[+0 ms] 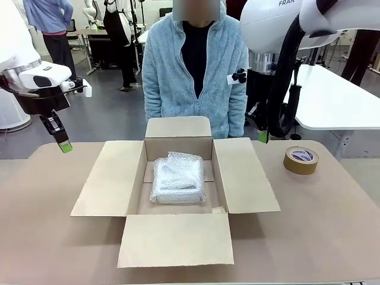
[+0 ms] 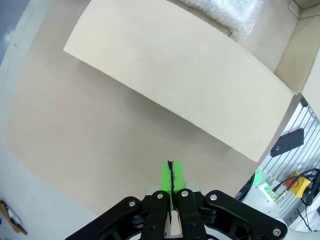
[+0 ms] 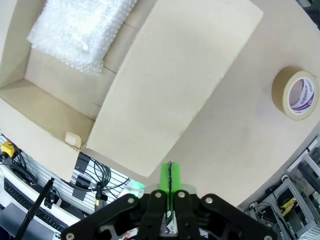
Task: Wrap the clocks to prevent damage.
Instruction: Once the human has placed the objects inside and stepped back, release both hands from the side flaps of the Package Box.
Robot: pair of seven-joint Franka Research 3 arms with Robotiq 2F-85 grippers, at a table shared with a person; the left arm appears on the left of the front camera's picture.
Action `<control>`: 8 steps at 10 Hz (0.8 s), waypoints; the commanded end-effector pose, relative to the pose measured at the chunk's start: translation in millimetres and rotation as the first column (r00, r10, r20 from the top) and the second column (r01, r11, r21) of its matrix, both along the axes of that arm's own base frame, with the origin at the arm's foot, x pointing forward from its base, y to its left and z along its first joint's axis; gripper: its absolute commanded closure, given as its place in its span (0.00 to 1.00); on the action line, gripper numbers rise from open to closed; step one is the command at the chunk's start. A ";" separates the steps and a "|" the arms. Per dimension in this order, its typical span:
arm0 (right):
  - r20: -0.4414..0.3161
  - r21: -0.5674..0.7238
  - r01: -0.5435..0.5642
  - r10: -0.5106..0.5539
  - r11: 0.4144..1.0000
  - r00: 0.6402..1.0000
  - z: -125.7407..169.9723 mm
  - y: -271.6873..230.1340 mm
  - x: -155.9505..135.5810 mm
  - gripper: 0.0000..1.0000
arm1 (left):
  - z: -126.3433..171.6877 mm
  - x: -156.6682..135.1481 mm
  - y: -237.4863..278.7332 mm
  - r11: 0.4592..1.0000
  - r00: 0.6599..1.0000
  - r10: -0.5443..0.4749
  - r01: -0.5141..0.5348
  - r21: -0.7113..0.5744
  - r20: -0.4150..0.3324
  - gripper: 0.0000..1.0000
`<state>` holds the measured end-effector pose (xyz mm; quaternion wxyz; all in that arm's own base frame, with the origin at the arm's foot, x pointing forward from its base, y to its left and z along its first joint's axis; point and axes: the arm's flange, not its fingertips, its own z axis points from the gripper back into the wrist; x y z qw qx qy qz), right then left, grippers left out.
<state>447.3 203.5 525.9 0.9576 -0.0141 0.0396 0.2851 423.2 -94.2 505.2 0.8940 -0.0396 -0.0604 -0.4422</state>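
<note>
The clocks show as one pillow-like bundle of clear bubble wrap (image 1: 178,179), lying flat on the floor of the open brown cardboard box (image 1: 113,178). The bundle (image 2: 225,12) also sits at the top of the left wrist view and at the upper left of the right wrist view (image 3: 80,30). My left gripper (image 1: 64,145) hangs above the table left of the box, green pads pressed together (image 2: 171,175), holding nothing. My right gripper (image 1: 262,137) hovers by the box's far right corner, also shut and empty (image 3: 170,175).
All of the box's flaps are spread outward; the left flap (image 2: 185,75) and right flap (image 3: 180,85) lie under my wrists. A brown tape roll (image 1: 301,160) rests on the table right of the box (image 3: 296,93). A person in a light blue fleece (image 1: 196,71) stands at the far edge.
</note>
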 end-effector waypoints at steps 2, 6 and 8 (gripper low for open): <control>0.017 0.013 0.021 -0.021 1.000 1.000 -3.7 0.4 -6.3 0.99 | -0.1 2.6 -2.1 1.000 1.000 0.004 -0.004 0.010 0.018 1.00; 0.015 0.090 -0.183 0.183 0.979 0.983 11.2 -18.9 -7.9 0.99 | 7.8 -2.1 8.6 0.995 0.995 -0.103 0.102 -0.018 -0.013 1.00; 0.008 0.033 -0.482 0.482 0.875 0.876 20.4 -74.5 -17.2 0.99 | 22.4 -4.2 35.1 0.934 0.932 -0.357 0.357 -0.005 -0.057 1.00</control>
